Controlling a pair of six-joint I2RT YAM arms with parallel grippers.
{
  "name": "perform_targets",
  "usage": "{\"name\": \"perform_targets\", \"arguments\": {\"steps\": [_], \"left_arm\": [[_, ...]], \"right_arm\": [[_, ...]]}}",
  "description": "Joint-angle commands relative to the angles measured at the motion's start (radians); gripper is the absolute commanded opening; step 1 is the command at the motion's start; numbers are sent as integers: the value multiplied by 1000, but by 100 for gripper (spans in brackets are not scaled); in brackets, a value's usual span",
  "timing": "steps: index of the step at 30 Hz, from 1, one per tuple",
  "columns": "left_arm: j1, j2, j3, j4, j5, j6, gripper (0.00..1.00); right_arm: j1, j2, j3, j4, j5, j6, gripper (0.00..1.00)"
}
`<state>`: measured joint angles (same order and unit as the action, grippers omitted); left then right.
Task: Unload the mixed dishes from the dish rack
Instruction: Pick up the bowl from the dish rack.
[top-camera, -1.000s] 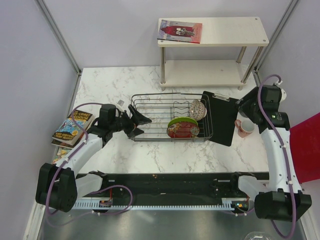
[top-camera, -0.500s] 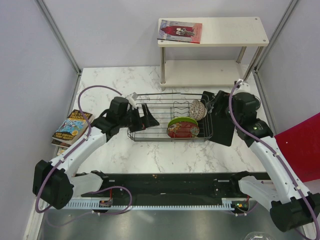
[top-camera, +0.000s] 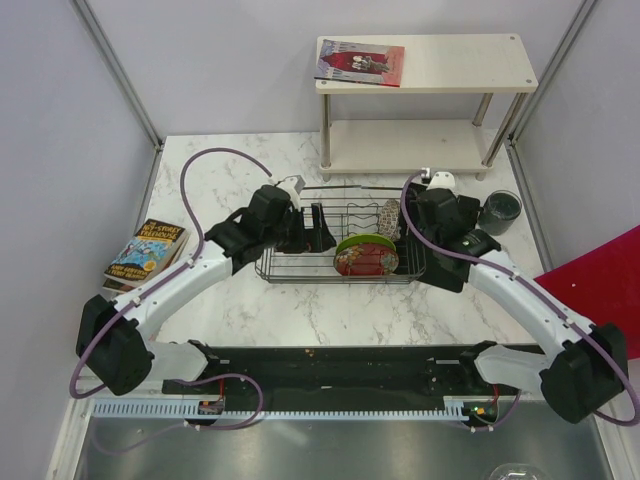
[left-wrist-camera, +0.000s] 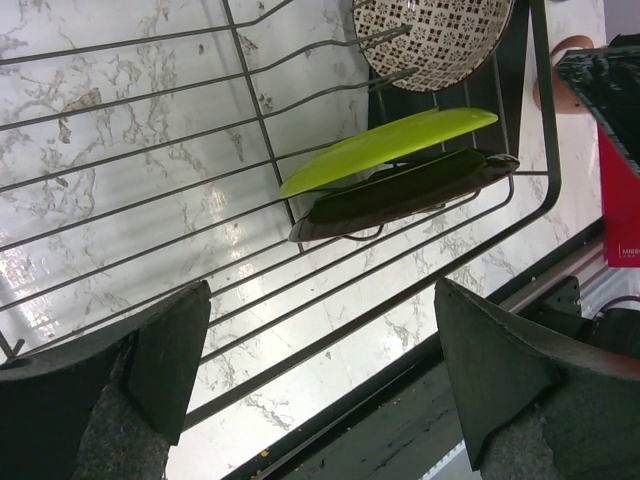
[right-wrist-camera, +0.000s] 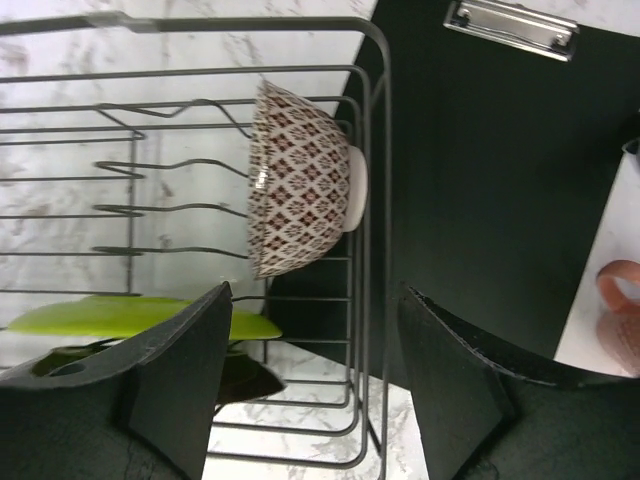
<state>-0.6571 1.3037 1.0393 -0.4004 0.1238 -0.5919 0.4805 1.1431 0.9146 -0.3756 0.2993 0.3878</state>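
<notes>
The dish rack (top-camera: 300, 262) is a dark wire basket in the middle of the table. At its right end a lime-green plate (top-camera: 365, 243) leans over a red patterned dish (top-camera: 366, 262), and a patterned small bowl (top-camera: 392, 215) stands on edge behind them. My left gripper (top-camera: 318, 228) hovers open over the rack's bare left half; between its fingertips (left-wrist-camera: 320, 380) only wires and table show. The plate (left-wrist-camera: 390, 150) lies ahead of it. My right gripper (top-camera: 405, 225) is open beside the bowl (right-wrist-camera: 300, 180), holding nothing (right-wrist-camera: 315, 370). A dark cup (top-camera: 499, 212) and a pink cup (right-wrist-camera: 618, 300) stand right of the rack.
A black clipboard (right-wrist-camera: 480, 180) lies flat at the rack's right end. Books (top-camera: 148, 250) lie at the table's left edge. A white two-tier shelf (top-camera: 425, 90) with a book (top-camera: 360, 62) stands at the back. A red panel (top-camera: 610, 280) is at the right edge.
Both arms swung inward to the rack. The left gripper moved right over the rack's left half. The right gripper left the pink cup and came to the bowl, uncovering the dark cup.
</notes>
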Motion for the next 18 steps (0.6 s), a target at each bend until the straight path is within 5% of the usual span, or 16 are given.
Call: {"name": "perform_targets", "arguments": {"steps": [1,18], "left_arm": [[-6,-20,-2,26,-49,18,99],[-6,-176,-205,92,-35,-85,98]], "right_arm": [[23,66,61,6,161,-26,73],[58,374,263,3,279,-29,68]]}}
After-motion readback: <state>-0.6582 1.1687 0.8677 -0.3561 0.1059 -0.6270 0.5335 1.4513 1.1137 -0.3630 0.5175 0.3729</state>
